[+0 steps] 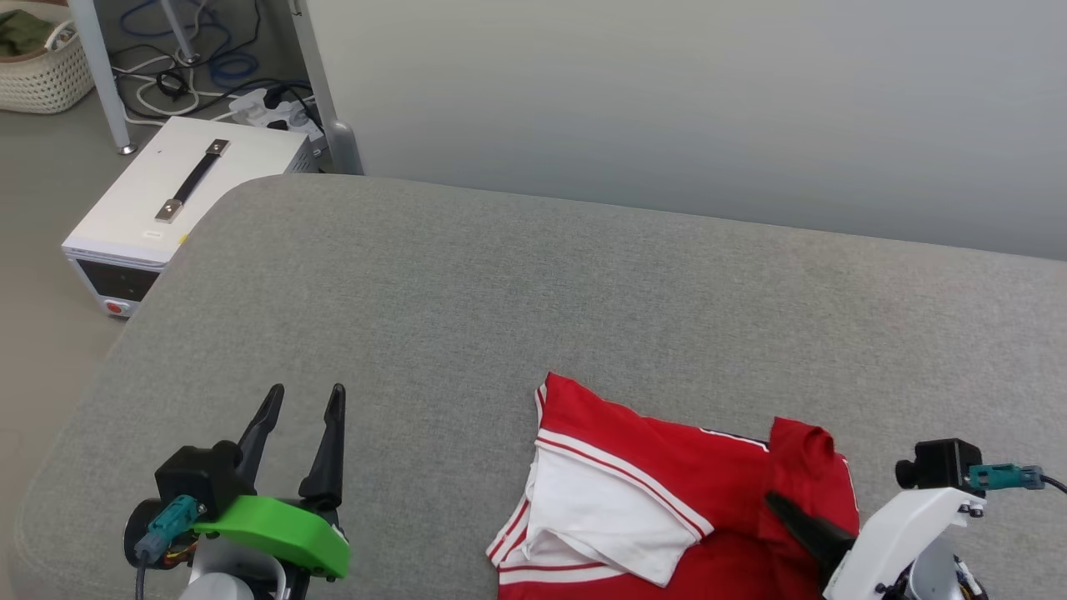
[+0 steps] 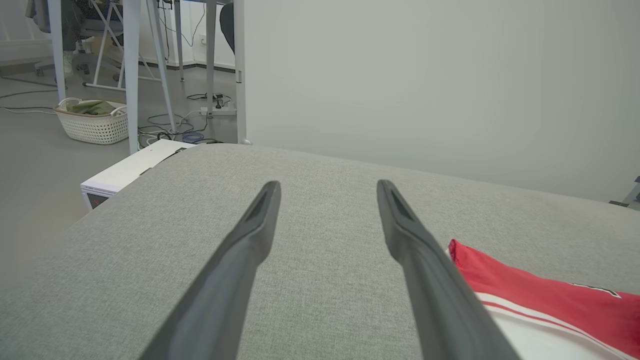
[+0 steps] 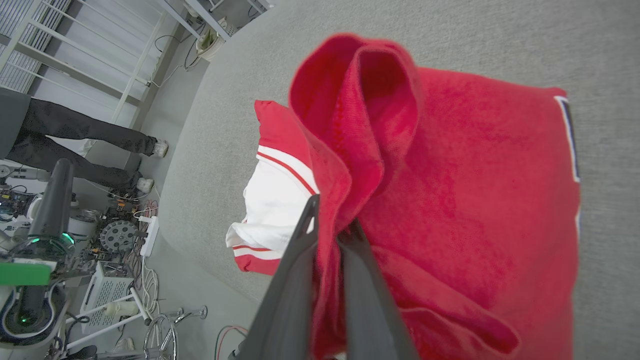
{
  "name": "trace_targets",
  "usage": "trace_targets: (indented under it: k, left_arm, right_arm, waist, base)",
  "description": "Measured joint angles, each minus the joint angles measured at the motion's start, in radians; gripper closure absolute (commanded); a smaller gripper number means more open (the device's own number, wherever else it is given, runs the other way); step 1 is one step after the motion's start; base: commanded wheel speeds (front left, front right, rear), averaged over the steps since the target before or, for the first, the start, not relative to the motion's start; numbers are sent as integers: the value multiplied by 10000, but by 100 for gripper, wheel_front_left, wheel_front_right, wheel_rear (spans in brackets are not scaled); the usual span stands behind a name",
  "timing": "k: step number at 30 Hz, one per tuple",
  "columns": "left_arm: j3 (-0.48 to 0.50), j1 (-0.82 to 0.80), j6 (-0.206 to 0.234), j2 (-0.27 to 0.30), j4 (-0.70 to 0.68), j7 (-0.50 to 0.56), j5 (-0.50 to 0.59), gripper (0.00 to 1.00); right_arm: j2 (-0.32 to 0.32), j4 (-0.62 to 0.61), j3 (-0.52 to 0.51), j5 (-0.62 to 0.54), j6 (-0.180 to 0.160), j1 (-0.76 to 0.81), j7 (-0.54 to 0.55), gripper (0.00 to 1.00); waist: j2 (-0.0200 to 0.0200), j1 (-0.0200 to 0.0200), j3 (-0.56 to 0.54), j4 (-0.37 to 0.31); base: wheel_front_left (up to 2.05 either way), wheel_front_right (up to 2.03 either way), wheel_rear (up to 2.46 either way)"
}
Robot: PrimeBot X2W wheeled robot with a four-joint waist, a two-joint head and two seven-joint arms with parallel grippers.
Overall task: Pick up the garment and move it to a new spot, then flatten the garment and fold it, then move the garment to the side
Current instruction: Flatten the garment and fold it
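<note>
Where the right hand (image 3: 332, 214) pinches it, the red garment (image 3: 450, 200) bunches upward.

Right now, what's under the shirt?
The shirt lies on the grey worktop. The right gripper pinches a raised fold of it. Anything beneath the fabric is covered.

A grey fabric worktop (image 1: 467, 283) meets a pale partition panel (image 1: 667, 100) along its far edge. On the floor beside its far left corner stands a white box (image 1: 133, 225) with a black handle (image 1: 193, 180). Beyond it lie tangled cables (image 1: 229, 68), a power strip (image 1: 271, 108) and a woven basket (image 1: 46, 79) holding green cloth. A person's dark-trousered legs (image 3: 75, 135) stand nearby.
</note>
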Motion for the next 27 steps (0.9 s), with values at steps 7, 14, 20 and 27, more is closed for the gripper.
trace_targets:
  k: [7, 14, 20, 27]
  left_arm:
    - [12, 21, 0, 2, 63, 2, -71, 0]
    - [-8, 7, 0, -25, 105, 2, -75, 0]
    - [-94, -45, 0, -75, 169, 2, -100, 0]
    - [-205, -173, 0, -121, 395, 2, -334, 0]
  right_arm:
    - [173, 585, 1060, 1039, 0, -437, -602, 100]
    - [215, 1856, 2431, 1607, -2, -1336, -1847, 100]
    - [217, 3196, 3141, 1894, -8, -2222, -2543, 100]
    - [219, 4635, 3712, 2359, -8, -3153, -3225, 100]
  waist:
    - [0, 0, 92, 333]
    - [0, 0, 353, 575]
    - [0, 0, 512, 803]
    - [0, 0, 704, 1077]
  base:
    - [0, 0, 0]
    - [0, 0, 0]
    - [0, 0, 0]
    - [0, 0, 0]
